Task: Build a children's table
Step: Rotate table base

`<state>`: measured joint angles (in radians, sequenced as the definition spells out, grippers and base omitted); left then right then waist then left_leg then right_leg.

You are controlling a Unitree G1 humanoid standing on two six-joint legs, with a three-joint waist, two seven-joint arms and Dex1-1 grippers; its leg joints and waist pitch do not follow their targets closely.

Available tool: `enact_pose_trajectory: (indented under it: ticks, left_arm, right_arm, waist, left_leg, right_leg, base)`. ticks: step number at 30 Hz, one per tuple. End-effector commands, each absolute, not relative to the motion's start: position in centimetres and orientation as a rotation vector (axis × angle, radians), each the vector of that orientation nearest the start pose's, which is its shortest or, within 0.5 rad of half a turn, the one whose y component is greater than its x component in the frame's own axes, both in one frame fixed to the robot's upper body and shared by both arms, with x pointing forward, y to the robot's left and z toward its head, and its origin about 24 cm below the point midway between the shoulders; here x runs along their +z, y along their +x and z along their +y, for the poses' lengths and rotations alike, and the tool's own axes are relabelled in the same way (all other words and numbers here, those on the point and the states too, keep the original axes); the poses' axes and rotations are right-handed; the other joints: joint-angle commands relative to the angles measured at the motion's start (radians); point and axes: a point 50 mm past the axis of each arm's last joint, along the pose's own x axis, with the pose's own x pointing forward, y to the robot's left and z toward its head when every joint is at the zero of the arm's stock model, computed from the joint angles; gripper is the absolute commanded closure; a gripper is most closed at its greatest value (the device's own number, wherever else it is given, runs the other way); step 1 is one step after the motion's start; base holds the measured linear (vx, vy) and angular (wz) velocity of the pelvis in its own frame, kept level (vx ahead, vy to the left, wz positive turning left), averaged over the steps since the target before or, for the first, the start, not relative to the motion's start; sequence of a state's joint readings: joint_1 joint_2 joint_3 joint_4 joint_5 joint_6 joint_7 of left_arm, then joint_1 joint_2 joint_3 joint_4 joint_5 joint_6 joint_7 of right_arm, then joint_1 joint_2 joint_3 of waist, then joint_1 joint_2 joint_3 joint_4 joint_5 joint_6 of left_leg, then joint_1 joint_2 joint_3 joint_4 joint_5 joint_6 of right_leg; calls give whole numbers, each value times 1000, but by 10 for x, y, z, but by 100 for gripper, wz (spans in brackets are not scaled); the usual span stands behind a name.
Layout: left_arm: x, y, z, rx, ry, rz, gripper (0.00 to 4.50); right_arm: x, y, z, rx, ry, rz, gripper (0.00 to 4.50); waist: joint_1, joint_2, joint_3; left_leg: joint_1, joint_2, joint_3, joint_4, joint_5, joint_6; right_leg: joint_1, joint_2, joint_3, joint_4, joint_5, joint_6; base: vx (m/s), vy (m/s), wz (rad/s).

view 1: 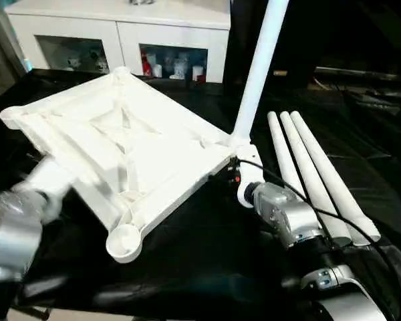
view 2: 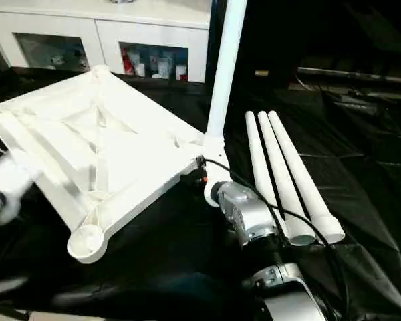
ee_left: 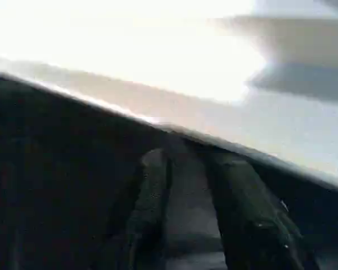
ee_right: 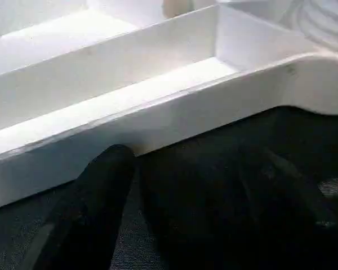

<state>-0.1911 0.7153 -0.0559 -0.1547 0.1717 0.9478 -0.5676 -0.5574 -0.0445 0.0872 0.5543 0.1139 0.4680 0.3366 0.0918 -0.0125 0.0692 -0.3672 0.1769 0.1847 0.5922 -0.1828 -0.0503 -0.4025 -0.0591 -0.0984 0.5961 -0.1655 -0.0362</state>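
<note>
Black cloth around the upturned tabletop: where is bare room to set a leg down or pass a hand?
Bare black cloth lies in front of the tabletop, between its near corner socket and the right gripper. More shows right of the three loose legs. It is crowded at the corner with the fitted leg, where the right gripper sits.

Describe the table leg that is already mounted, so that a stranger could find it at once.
Find the white plastic rectangular tabletop lying ribbed side up on the black cloth. At its corner nearest the right gripper, one long white tubular leg rises upright from the socket. The three other white legs lie flat, side by side.
</note>
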Motion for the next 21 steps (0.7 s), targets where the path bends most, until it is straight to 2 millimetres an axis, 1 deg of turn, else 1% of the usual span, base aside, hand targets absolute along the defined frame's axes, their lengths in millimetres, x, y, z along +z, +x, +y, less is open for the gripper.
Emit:
enact_pose_trajectory:
  ticks: [1,2,3,4,5,6,7,8,9,10,11,12,13,14,15,16,17,18,19,20,21]
  left_arm:
    - [82,250,244,-403,589,789,313]
    - [82,248,241,-432,585,794,313]
    - [77,240,231,-527,556,822,313]
    - [73,237,226,-574,552,826,313]
    - [72,236,224,-594,544,833,313]
    - [70,234,222,-609,538,838,313]
    - [69,233,220,-617,535,841,313]
    - [67,234,216,-635,533,832,313]
    - [64,237,211,-639,520,817,313]
    - [63,238,210,-640,517,814,313]
    - [59,245,199,-652,491,772,313]
    - [59,246,199,-653,488,769,313]
    - [57,250,194,-652,475,746,313]
    - [56,254,189,-654,462,723,313]
    - [56,258,183,-658,445,694,313]
    - [56,262,177,-669,441,663,313]
    - [56,266,169,-681,425,637,313]
    - [57,268,163,-694,417,622,313]
    - [57,268,163,-694,417,622,313]
    - [58,271,157,-716,418,595,313]
    - [60,274,146,-743,402,558,313]
  right_arm:
    - [36,337,-84,543,13,474,127]
    - [36,337,-84,545,13,474,127]
    - [37,336,-84,556,12,471,127]
    - [38,336,-84,561,13,467,127]
    - [39,336,-84,564,14,463,127]
    - [40,336,-84,567,15,459,127]
    - [40,336,-84,568,16,457,127]
    - [42,335,-84,574,19,450,127]
    - [45,335,-86,577,19,438,127]
    - [46,335,-86,578,19,435,127]
    - [52,333,-90,581,14,411,127]
    - [52,333,-90,581,13,409,127]
    - [55,332,-93,575,4,399,127]
    - [58,331,-98,557,-10,397,127]
    - [63,329,-104,532,-29,394,127]
    - [66,327,-111,508,-47,406,127]
    - [72,325,-119,480,-55,412,127]
    - [77,323,-126,460,-52,414,127]
    - [77,323,-126,460,-52,414,127]
    - [82,321,-133,440,-53,422,127]
    - [91,316,-143,413,-46,425,127]
  waist:
    - [1,27,-71]
    - [1,26,-70]
    - [1,27,-69]
    - [0,28,-68]
    - [0,30,-67]
    - [-2,28,-66]
    - [-4,26,-65]
    - [-5,25,-64]
    - [-5,25,-64]
    - [-4,23,-62]
    - [-4,22,-62]
    - [0,24,-59]
    - [1,25,-58]
    - [2,23,-59]
    - [0,24,-57]
    - [3,23,-59]
    - [1,31,-56]
    - [4,24,-59]
    - [8,22,-60]
    - [6,22,-59]
    - [1,23,-58]
  left_leg:
    - [24,62,-33,-77,-256,-33]
    - [22,61,-34,-77,-252,-31]
    - [23,62,-33,-79,-257,-33]
    - [24,61,-33,-79,-263,-35]
    - [24,60,-33,-79,-271,-36]
    - [26,59,-33,-79,-286,-40]
    - [25,58,-32,-79,-291,-39]
    - [23,57,-33,-80,-296,-40]
    - [25,58,-34,-79,-304,-39]
    - [27,57,-33,-79,-302,-38]
    - [30,59,-33,-78,-306,-39]
    - [37,56,-29,-76,-318,-37]
    - [44,56,-30,-77,-337,-40]
    - [42,56,-31,-77,-339,-40]
    - [36,56,-34,-80,-344,-39]
    - [43,56,-35,-79,-358,-41]
    - [44,54,-36,-79,-364,-43]
    - [45,55,-35,-79,-360,-41]
    - [45,54,-35,-78,-348,-38]
    - [39,54,-37,-80,-346,-39]
    - [29,53,-40,-83,-337,-36]
  right_leg:
    - [40,-102,72,-67,-259,-180]
    - [40,-100,71,-66,-258,-181]
    - [40,-98,71,-66,-262,-180]
    - [38,-97,71,-67,-265,-178]
    - [38,-97,71,-68,-273,-176]
    - [38,-95,71,-71,-294,-167]
    - [38,-95,72,-73,-305,-163]
    - [40,-97,71,-74,-322,-158]
    - [41,-97,71,-78,-352,-145]
    - [39,-96,71,-83,-373,-133]
    - [36,-97,72,-84,-384,-129]
    - [30,-94,71,-94,-418,-110]
    - [24,-91,72,-98,-444,-101]
    - [27,-93,72,-98,-450,-97]
    - [32,-92,69,-101,-470,-82]
    - [27,-93,68,-105,-495,-69]
    - [25,-92,69,-106,-503,-66]
    - [29,-89,67,-109,-508,-46]
    - [28,-92,68,-109,-503,-44]
    - [32,-94,68,-107,-506,-46]
    - [40,-93,64,-107,-511,-37]
  base:
    - [0,0,0]
    - [0,0,0]
    - [0,0,0]
    - [0,0,0]
    - [0,0,0]
    - [0,0,0]
    - [0,0,0]
    - [0,0,0]
    - [0,0,0]
    - [0,0,0]
    - [0,0,0]
    - [0,0,0]
    - [0,0,0]
    - [0,0,0]
    - [0,0,0]
    - [0,0,0]
    - [0,0,0]
    - [0,0,0]
    - [0,0,0]
    - [0,0,0]
    - [0,0,0]
